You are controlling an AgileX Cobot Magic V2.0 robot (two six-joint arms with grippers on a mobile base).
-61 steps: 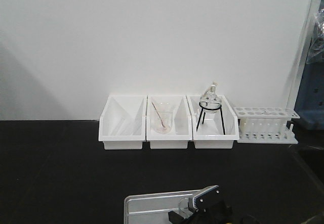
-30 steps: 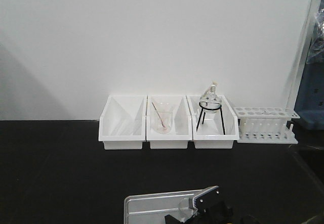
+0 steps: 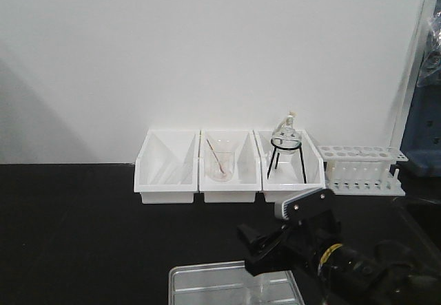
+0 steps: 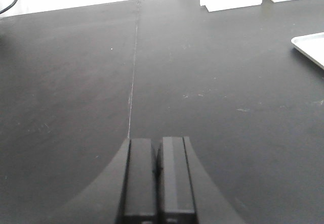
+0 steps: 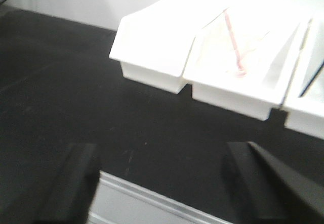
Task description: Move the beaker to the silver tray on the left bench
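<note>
black left bench (image 3: 83, 236) carries three white bins (image 3: 167, 167) at the wall. left bin bare, middle holds larger beaker (image 3: 220, 160) with reddish rod, right holds flask on tripod (image 3: 286, 150). silver tray (image 3: 207, 286) at front edge; a faint clear shape inside may be the beaker, cannot tell. right gripper (image 3: 275, 239) spread wide above tray, holding nothing. left gripper (image 4: 157, 176) fingers pressed together, nothing between.
</note>
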